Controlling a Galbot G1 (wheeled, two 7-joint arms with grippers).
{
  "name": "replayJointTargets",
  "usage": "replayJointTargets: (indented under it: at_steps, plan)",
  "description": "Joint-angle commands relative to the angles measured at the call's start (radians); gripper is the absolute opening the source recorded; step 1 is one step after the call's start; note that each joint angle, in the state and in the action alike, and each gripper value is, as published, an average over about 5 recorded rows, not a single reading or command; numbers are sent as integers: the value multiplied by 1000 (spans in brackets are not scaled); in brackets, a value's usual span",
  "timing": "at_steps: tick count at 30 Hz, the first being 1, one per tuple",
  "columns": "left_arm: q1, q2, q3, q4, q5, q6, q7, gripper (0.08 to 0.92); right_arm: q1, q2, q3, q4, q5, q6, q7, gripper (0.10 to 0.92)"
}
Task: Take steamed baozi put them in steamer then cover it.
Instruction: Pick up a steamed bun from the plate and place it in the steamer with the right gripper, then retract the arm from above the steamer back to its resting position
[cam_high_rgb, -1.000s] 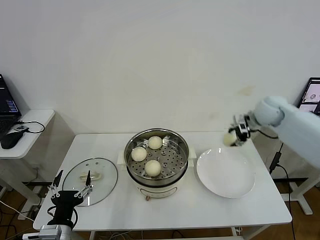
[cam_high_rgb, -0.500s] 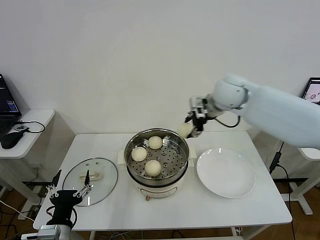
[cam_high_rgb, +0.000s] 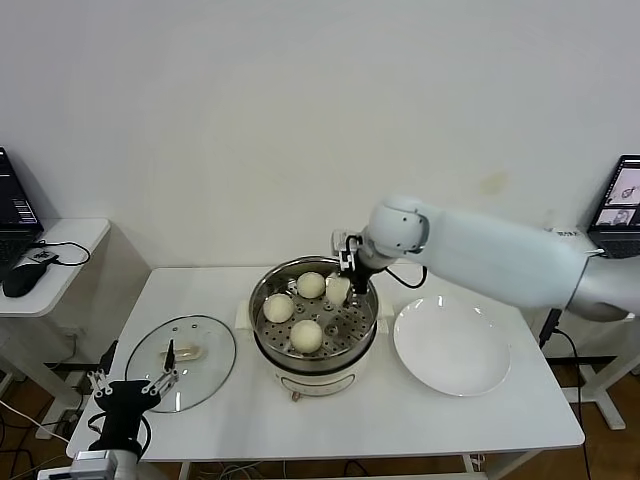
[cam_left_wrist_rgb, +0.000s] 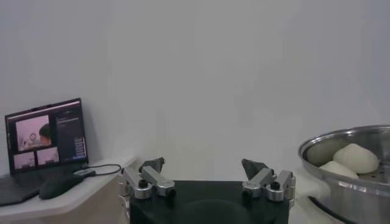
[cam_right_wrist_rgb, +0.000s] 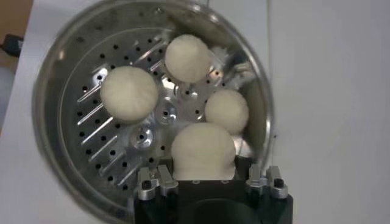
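Observation:
The steamer (cam_high_rgb: 318, 378), a shiny steel pot on a cream-white base, stands mid-table. Three baozi (cam_high_rgb: 306, 335) lie on its perforated tray. My right gripper (cam_high_rgb: 346, 287) reaches over the pot's back right and is shut on a fourth baozi (cam_high_rgb: 337, 289), held low over the tray. The right wrist view shows that baozi (cam_right_wrist_rgb: 203, 151) between my right gripper's (cam_right_wrist_rgb: 204, 178) fingers, with the other three baozi (cam_right_wrist_rgb: 128, 92) beyond it. The cover (cam_high_rgb: 181, 348), a glass lid with a cream handle, lies flat on the table, left of the pot. My left gripper (cam_high_rgb: 131, 386) is open and empty above the table's front left corner.
An empty white plate (cam_high_rgb: 452, 345) lies right of the steamer. A side table with a laptop (cam_high_rgb: 15, 215) and mouse stands far left. A monitor (cam_high_rgb: 622, 195) is at far right. The left wrist view shows the pot rim (cam_left_wrist_rgb: 341, 141) off to one side.
My right gripper has carried the baozi left from above the plate, over the pot's rim, and down into the steamer. The left arm has barely moved.

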Motion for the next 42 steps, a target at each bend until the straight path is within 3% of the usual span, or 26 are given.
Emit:
replayJointTargets:
  at_steps: [1,15,24,28,33,38,42]
  plan:
    - [-2,-1,3,2,1,0,0,823,-60,49,-13,-36,-32,-30,26,628]
    - [-7,-6,8,6,3,0,0,823,-93,44,28,-60,-88,3,25,636]
    - [-20,-2,13,6,1,5,0,823,-54,-79,123,86,10,-7,68,801]
    - [-26,0,13,17,-5,5,-1,823,-98,-178,213,216,120,5,217,821]
    - [-30,2,14,38,-18,-2,-4,823,-401,-347,471,386,235,124,564,823]
    - [-35,2,9,70,-17,-13,-12,823,-824,-423,803,456,184,351,761,823]
    - [-45,1,10,116,9,-14,-18,823,-1184,-356,1142,455,55,529,811,823]
